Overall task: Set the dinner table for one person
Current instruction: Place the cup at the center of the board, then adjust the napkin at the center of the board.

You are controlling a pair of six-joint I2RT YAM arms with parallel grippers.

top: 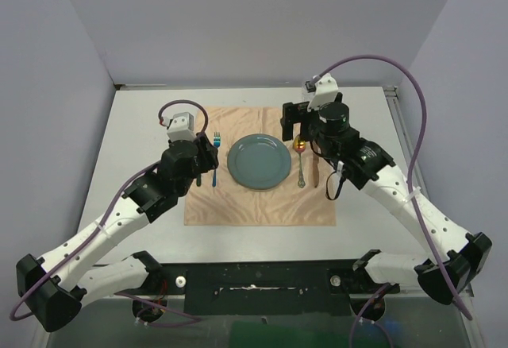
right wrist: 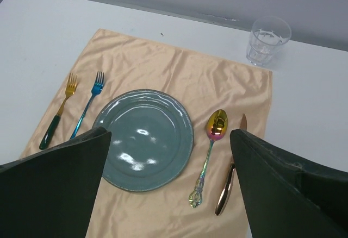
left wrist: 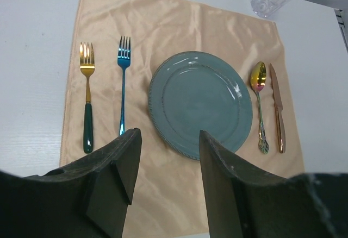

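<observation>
**Both tools open and empty over a laid place setting**

The white tabletop fills the scene from the arm bases to the back wall, with a metal rail showing along its far right edge. A peach cloth lies flat near its middle. A round blue-grey plate sits at the centre of the cloth.

To the left of the plate lie two forks, side by side and apart, tines pointing away from the arms: a gold fork with a dark green handle on the outside and a blue fork nearer the plate. To the right lie an iridescent spoon and, just beyond it, a copper-coloured knife. A clear glass stands upright on bare tabletop, just beside the cloth's far right corner.

The left tool hangs over the forks' side of the cloth, jaws partly apart with nothing between them. The right tool hangs above the spoon and knife, jaws spread wide — it too grips nothing.
</observation>
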